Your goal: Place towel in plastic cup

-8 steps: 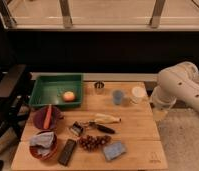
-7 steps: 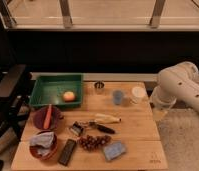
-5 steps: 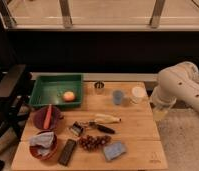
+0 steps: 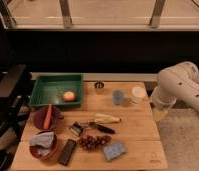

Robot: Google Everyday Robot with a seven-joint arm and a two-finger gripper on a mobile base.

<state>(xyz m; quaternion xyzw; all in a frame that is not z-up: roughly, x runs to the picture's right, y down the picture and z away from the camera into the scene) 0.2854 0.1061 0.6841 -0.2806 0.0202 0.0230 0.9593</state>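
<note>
Clock set on the worktop (image 4: 138,131), 12 at the far edge.

- End effector (image 4: 160,113): hangs from the white arm (image 4: 179,87) just off the worktop's 3 o'clock edge, pointing down. Jaws wide, nothing in them. It touches none of the objects.
- Towel (image 4: 42,142): crumpled in a reddish-brown bowl (image 4: 45,155) at the 8 o'clock corner. It fills most of the bowl and rises above the rim.
- Cup (image 4: 118,96): upright near 1 o'clock, well apart from the towel, almost the whole diagonal between them.
- Beside the cup: a white cup (image 4: 138,94) just at its 3 o'clock. It stands between the cup and the end effector. A metal cup (image 4: 99,86) is near, at its 10 o'clock.
- Along the towel-to-cup diagonal, low things only: grapes (image 4: 93,142), a black-handled tool (image 4: 95,126), and a yellowish long item (image 4: 107,119) we cannot identify.
- At the towel bowl's 3 o'clock, just beside it: a dark block (image 4: 68,151) lying flat. Further along the near edge lies a blue sponge (image 4: 114,150).
- At the towel bowl's 12 o'clock: a second bowl (image 4: 39,121) with a carrot (image 4: 48,117) lying in it. We cannot tell whether the two bowls touch.
- Far left, 10 to 11 o'clock: a green tray (image 4: 50,89) holding one round orange fruit (image 4: 68,96).
</note>
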